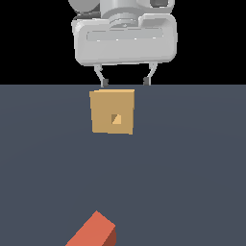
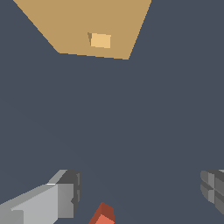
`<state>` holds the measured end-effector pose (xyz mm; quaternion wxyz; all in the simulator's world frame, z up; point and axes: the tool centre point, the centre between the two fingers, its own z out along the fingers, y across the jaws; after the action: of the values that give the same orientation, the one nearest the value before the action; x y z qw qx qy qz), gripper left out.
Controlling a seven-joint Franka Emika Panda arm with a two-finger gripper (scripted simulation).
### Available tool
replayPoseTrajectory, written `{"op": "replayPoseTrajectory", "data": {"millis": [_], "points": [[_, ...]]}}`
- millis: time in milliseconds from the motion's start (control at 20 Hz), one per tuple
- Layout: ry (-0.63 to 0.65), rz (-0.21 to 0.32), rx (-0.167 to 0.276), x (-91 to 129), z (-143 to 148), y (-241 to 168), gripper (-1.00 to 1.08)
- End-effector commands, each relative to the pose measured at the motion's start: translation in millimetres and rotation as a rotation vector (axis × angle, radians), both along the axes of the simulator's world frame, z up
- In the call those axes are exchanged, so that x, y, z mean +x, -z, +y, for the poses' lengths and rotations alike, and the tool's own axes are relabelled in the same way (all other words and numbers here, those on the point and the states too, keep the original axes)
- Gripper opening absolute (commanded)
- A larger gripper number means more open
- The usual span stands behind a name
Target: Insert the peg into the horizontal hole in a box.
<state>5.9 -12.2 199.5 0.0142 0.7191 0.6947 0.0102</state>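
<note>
Spreading under everything is a dark slate-grey floor (image 1: pixel 192 168), bare of marks, with plain black beyond its far edge. Nothing lies on the floor between the box and the peg, and no writing or label can be read on any surface.

Above and in front of the box hangs the grey-white gripper (image 1: pixel 125 80), its broad housing filling the upper part of the exterior view. Its two dark-tipped fingers (image 1: pixel 102 79) point down and stand wide apart, released, with nothing between them.

Just below those fingertips sits the box (image 1: pixel 112 118), a flat tan square block, slightly skewed in the exterior view. Near the middle of its face is the hole (image 1: pixel 116 118), a small square opening with a lighter patch inside.

Well apart from the box, toward the near edge of the floor, lies the peg (image 1: pixel 93 232), a red-orange square bar lying at a slant, cut off by the frame. Only one end shows in the wrist view, between the fingers but lower.
</note>
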Motion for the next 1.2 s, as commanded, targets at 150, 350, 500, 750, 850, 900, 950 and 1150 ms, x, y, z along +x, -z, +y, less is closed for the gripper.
{"op": "replayPoseTrajectory", "data": {"millis": [150,350,500,750,850,900,950,1150], "points": [[0.012,0.001,0.0,-0.4,-6.7,2.8,1.0],[0.066,0.003,0.001,-3.4,-35.9,15.2,1.0],[0.133,0.007,0.002,-9.3,-72.1,30.7,1.0],[0.291,0.015,0.004,-32.7,-154.4,67.2,1.0],[0.36,0.019,0.006,-47.2,-189.5,83.5,1.0],[0.391,0.021,0.007,-54.3,-204.4,90.7,1.0],[0.419,0.023,0.007,-61.2,-217.8,97.2,1.0],[0.504,0.028,0.01,-84.7,-257.5,117.5,1.0]]}}
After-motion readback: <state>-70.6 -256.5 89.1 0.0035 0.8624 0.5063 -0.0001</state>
